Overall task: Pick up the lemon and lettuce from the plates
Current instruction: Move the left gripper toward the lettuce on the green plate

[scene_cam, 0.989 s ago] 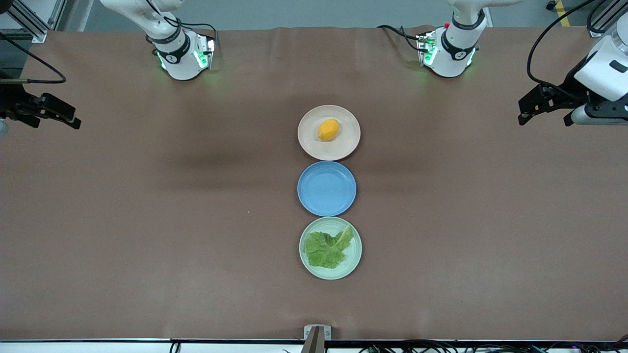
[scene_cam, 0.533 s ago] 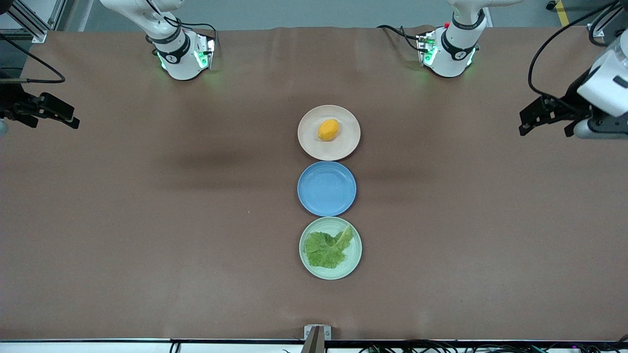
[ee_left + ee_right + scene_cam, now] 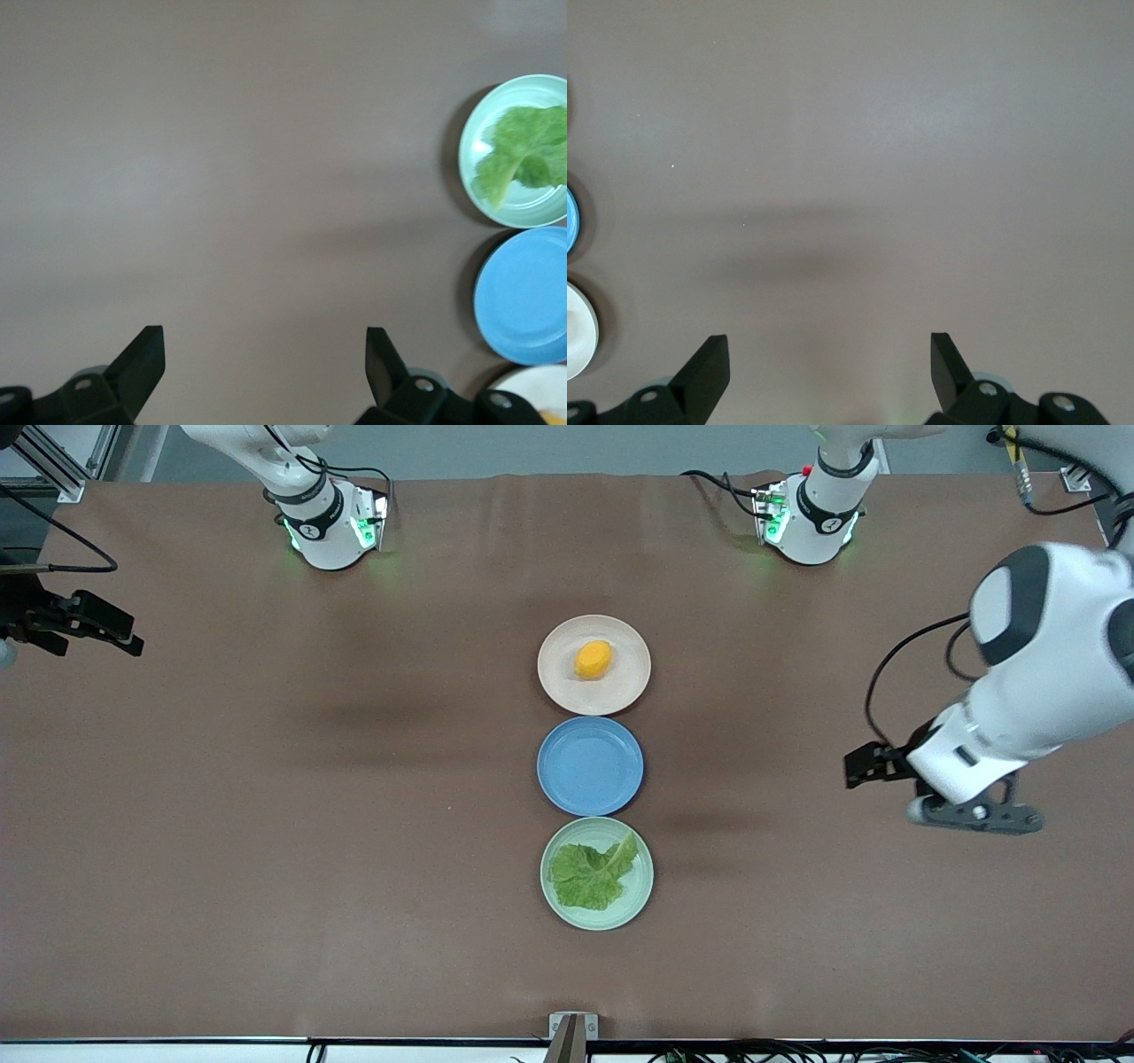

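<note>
Pretty plain setup: the table (image 3: pixel 266 824) is covered edge to edge in a matte brown sheet, with a faint crease running across it near the top. Soft, even overhead light throws blurry shadows on the sheet. Past the table's top edge there's grey floor (image 3: pixel 549 447), with a bit of aluminium framing (image 3: pixel 53 465) in one corner. Along the bottom edge sits a small metal bracket (image 3: pixel 572 1026) and a tangle of cables (image 3: pixel 797 1052).

From where I stand, the right gripper (image 3: pixel 133 642) runs off the picture's edge with its arm unseen. In the left wrist view the pink-beige plate (image 3: pixel 532 390) shows only a sliver, the lemon (image 3: pixel 556 416) a speck at the corner.
</note>
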You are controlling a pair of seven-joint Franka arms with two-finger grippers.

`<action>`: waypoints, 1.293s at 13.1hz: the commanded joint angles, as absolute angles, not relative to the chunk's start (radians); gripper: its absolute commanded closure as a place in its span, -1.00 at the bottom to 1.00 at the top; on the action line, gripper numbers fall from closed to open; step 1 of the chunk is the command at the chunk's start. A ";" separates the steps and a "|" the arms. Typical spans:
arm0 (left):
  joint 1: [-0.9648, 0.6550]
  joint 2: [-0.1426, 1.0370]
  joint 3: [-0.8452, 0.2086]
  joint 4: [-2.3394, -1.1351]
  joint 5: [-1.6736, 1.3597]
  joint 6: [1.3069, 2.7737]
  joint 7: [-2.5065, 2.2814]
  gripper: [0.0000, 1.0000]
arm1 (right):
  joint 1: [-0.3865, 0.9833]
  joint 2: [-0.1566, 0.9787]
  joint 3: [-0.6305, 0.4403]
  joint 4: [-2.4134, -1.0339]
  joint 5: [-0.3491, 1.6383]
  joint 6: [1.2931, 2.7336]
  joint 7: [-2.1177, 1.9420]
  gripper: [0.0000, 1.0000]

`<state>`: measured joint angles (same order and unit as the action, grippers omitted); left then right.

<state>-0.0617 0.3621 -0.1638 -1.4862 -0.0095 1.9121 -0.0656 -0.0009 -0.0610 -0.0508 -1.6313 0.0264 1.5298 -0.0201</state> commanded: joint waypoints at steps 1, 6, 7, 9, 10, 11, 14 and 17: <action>-0.135 0.443 -0.164 -1.445 -0.002 1.982 -0.071 -1.00 | 0.009 -0.081 -0.057 -1.643 0.037 1.525 -0.025 -1.00; -0.270 0.575 -0.163 -1.442 0.052 2.164 -0.080 -1.00 | 0.006 -0.060 -0.061 -1.611 0.037 1.526 -0.025 -1.00; -0.290 0.580 -0.163 -1.445 0.102 2.175 -0.081 -1.00 | 0.006 -0.046 -0.060 -1.606 0.040 1.526 -0.028 -1.00; -0.295 0.616 -0.167 -1.442 0.153 2.175 -0.083 -1.00 | 0.008 -0.041 -0.060 -1.601 0.046 1.531 -0.035 -1.00; -0.319 0.638 -0.167 -1.439 0.153 2.189 -0.084 -1.00 | 0.006 -0.028 -0.060 -1.601 0.045 1.540 -0.037 -1.00; -0.336 0.662 -0.164 -1.434 0.152 2.232 -0.084 -1.00 | 0.006 0.001 -0.061 -1.600 0.044 1.540 -0.038 -1.00; -0.356 0.751 -0.167 -1.424 0.150 2.417 -0.083 -0.99 | 0.029 0.055 -0.057 -1.591 0.034 1.529 -0.023 -1.00; -0.409 0.839 -0.166 -1.370 0.149 2.538 -0.086 -0.83 | 0.102 0.055 -0.055 -1.600 0.044 1.534 0.208 -1.00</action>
<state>-0.3704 0.7741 -0.1688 -1.4528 0.1318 2.4978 -0.0811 0.0401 0.0647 -0.0498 -1.6068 0.0346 1.5423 0.0694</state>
